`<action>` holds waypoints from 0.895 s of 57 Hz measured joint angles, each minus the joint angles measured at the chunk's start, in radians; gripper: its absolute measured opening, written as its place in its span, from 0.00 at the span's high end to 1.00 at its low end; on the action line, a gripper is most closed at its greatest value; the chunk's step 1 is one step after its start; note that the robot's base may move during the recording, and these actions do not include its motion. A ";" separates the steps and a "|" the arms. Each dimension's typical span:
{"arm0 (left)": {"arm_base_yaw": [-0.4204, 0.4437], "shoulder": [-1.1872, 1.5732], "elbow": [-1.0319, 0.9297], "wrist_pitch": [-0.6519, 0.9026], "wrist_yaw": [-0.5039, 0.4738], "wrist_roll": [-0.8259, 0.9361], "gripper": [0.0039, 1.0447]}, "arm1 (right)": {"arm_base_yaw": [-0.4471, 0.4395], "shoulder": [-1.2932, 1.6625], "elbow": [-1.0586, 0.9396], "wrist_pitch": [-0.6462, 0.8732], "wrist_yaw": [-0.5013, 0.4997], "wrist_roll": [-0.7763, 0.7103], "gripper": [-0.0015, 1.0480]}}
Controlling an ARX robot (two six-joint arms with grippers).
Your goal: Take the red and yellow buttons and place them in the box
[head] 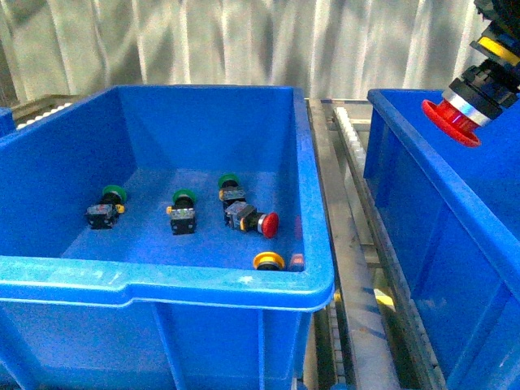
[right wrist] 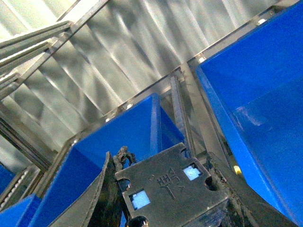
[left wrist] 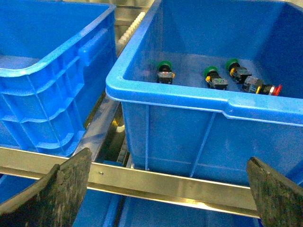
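My right gripper (head: 496,61) is shut on a red button (head: 452,122), held cap-down above the near rim of the right blue box (head: 439,195). In the right wrist view the button's grey base (right wrist: 170,187) sits between the fingers. The big blue bin (head: 162,276) holds another red button (head: 258,222), a yellow button (head: 269,261) by the front wall, and three green-capped ones (head: 114,195). The left wrist view looks at the bin's front wall (left wrist: 203,137), with the lying red button (left wrist: 273,89) visible inside. My left gripper (left wrist: 170,189) is open and empty, below and in front of that bin.
A metal roller rail (head: 349,244) runs between the bin and the right box. A second blue crate (left wrist: 52,80) stands left of the bin in the left wrist view. A metal frame bar (left wrist: 165,182) crosses under the bin. A corrugated wall (head: 244,41) backs the scene.
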 joint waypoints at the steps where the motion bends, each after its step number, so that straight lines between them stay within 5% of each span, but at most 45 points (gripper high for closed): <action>1: 0.000 0.000 0.000 0.000 0.000 0.000 0.07 | -0.001 -0.001 0.000 0.000 0.000 0.003 0.61; 30: 0.000 0.000 0.000 0.000 -0.002 0.000 0.07 | -0.064 -0.114 -0.055 -0.040 -0.010 0.097 0.61; 51: 0.002 0.000 0.000 0.001 0.003 0.001 0.07 | -0.204 -0.256 -0.138 -0.105 -0.027 0.154 0.61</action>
